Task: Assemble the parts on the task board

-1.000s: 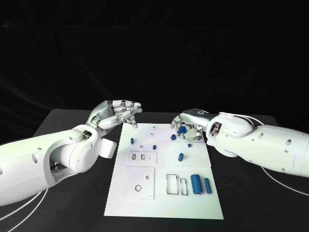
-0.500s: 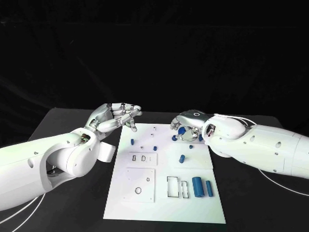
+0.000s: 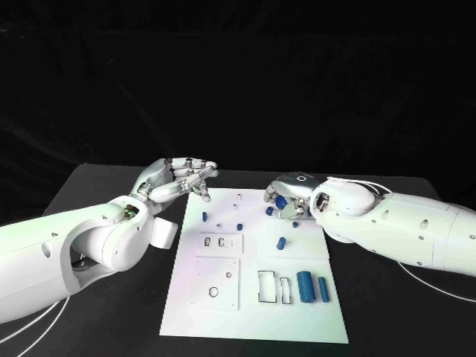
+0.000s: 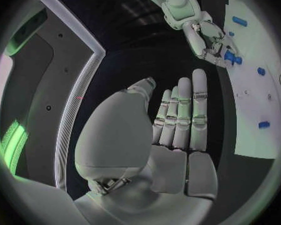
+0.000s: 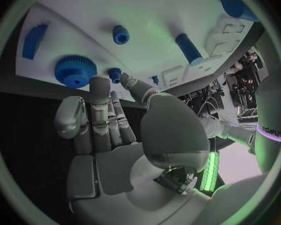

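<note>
Two hands work at the upper end of the task board (image 3: 254,297), which lies in the middle of the head view. The right hand (image 3: 286,195), right of centre, bends over the board's upper right corner, where the blue gear (image 5: 72,71) lies just past its fingertips (image 5: 99,83) in the right wrist view; those fingers are loosely apart and nothing sits between them, so I judge it empty and about to pick the gear up. To do this well it should come straight down and close evenly on the rim, without nudging the small blue peg (image 5: 120,34) near it. The left hand (image 3: 179,177), at centre left just off the board's upper left corner, holds nothing, its fingers straight side by side in the left wrist view.
</note>
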Robot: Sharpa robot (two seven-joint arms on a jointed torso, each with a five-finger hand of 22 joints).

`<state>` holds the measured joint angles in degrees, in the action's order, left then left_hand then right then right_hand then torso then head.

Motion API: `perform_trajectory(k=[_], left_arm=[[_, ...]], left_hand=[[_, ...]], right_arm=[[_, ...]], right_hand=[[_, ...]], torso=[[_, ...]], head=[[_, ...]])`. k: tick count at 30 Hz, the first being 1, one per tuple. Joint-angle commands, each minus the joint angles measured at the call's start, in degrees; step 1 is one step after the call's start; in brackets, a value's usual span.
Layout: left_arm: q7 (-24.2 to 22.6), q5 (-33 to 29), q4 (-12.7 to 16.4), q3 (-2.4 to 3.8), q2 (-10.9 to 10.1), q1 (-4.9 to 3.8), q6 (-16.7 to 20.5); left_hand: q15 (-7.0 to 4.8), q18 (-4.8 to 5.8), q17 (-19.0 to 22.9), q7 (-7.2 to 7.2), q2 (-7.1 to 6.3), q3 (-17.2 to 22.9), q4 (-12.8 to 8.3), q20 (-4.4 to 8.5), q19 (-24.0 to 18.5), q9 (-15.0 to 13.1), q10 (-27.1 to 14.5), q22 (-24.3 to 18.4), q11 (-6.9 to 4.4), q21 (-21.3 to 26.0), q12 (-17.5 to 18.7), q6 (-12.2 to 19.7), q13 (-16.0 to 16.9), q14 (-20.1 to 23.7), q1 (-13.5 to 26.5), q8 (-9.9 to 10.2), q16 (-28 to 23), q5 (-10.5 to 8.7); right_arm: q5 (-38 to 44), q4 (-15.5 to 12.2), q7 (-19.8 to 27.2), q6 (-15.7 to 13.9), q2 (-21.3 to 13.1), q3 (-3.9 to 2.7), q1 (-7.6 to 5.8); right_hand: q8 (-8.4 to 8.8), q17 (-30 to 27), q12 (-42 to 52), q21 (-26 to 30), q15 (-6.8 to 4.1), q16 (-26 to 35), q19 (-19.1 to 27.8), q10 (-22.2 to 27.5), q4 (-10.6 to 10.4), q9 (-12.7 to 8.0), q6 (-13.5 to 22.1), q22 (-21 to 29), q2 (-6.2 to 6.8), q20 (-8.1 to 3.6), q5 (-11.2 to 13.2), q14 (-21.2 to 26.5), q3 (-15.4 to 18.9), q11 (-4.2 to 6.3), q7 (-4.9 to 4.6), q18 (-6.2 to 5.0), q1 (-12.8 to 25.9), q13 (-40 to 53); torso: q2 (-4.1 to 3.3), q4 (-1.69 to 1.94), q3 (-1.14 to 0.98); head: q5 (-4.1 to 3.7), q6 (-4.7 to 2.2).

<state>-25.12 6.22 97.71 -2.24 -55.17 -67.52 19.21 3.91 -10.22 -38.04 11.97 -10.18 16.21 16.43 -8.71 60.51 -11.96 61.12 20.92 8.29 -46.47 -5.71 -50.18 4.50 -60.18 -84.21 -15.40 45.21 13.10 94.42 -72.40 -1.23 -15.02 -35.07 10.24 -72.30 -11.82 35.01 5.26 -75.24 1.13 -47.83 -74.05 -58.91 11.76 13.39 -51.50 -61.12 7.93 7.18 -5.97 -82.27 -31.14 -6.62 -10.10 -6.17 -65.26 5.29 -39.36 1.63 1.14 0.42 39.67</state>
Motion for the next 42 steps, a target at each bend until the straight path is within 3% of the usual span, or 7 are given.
perform_trajectory(k=[1,8,18,35,42], left_arm=[[-0.17,-0.66,0.17,0.06,0.03,-0.1,0.13],[-0.04,-0.86,0.2,0.07,0.0,-0.1,0.24],[0.09,-1.11,0.34,0.08,-0.06,-0.13,0.3],[0.29,-1.57,0.51,0.08,0.04,-0.16,0.15],[0.3,-1.69,0.51,0.08,0.08,-0.16,0.13]], left_hand=[[-0.01,-0.22,-0.08,-0.13,0.06,-0.35,-0.02,-0.11,-0.15,-0.08,-0.32,0.08,-0.1,-0.38,-0.31,0.37,0.05,0.43,0.64,-0.36,0.37,-0.28],[0.0,-0.22,-0.09,-0.11,0.14,-0.36,-0.01,-0.12,-0.2,-0.09,-0.36,0.12,-0.09,-0.44,-0.34,0.38,0.05,0.47,0.71,-0.38,0.41,-0.26],[0.01,-0.22,-0.1,-0.1,0.25,-0.35,-0.02,-0.13,-0.26,-0.11,-0.44,0.16,-0.08,-0.51,-0.37,0.4,0.05,0.51,0.76,-0.39,0.44,-0.24],[0.02,-0.23,-0.12,-0.09,0.44,-0.31,-0.04,-0.15,-0.35,-0.13,-0.55,0.22,-0.06,-0.62,-0.42,0.45,0.06,0.57,0.79,-0.41,0.51,-0.22],[0.02,-0.23,-0.12,-0.09,0.44,-0.31,-0.04,-0.15,-0.35,-0.13,-0.55,0.22,-0.06,-0.62,-0.42,0.45,0.06,0.57,0.79,-0.41,0.51,-0.22]], right_arm=[[0.56,0.31,-0.1,1.9,0.15,0.04,0.18],[-0.12,0.41,0.56,1.5,0.36,0.06,0.39],[-0.76,0.94,0.87,0.9,0.76,0.07,0.58],[-1.05,2.13,0.81,0.92,1.56,0.1,0.95],[-1.07,2.01,0.98,0.21,1.57,0.11,1.09]], right_hand=[[-0.19,0.14,0.48,-0.47,0.12,-0.49,-0.65,-0.15,-0.39,0.17,-0.63,-0.63,-0.42,0.09,0.28,0.08,-0.13,0.07,-0.02,0.62,-0.67,0.13],[-0.64,2.41,2.05,-2.0,-0.16,-3.7,-1.96,-1.88,-0.85,0.82,-1.73,-3.38,-1.35,-0.11,0.26,-0.03,-1.3,0.49,0.45,1.06,-1.08,0.35],[-0.86,2.87,2.67,-2.41,-0.36,-5.17,-2.11,-3.11,-1.65,1.4,-2.29,-4.13,-2.42,-0.31,1.76,0.31,-3.18,0.77,0.73,1.14,-1.03,0.12],[-0.87,3.33,2.68,-2.76,-0.36,-5.97,-2.38,-3.28,-1.97,1.62,-2.32,-4.81,-2.57,-0.33,2.29,0.32,-3.81,0.78,0.71,1.25,-0.9,-0.07],[-2.1,4.84,3.52,-3.79,-0.78,-8.11,-3.32,-5.28,-2.28,2.69,-4.06,-6.76,-3.24,-0.62,2.55,0.06,-5.09,1.37,1.31,1.56,-1.37,-0.03]], torso=[[0.0,0.07,-0.01],[-0.01,0.01,-0.01],[-0.14,0.07,0.02],[-0.74,0.08,0.04],[-0.93,0.1,0.06]], head=[[0.11,0.11],[0.47,0.15],[0.4,0.37],[0.55,0.64],[0.47,0.68]])
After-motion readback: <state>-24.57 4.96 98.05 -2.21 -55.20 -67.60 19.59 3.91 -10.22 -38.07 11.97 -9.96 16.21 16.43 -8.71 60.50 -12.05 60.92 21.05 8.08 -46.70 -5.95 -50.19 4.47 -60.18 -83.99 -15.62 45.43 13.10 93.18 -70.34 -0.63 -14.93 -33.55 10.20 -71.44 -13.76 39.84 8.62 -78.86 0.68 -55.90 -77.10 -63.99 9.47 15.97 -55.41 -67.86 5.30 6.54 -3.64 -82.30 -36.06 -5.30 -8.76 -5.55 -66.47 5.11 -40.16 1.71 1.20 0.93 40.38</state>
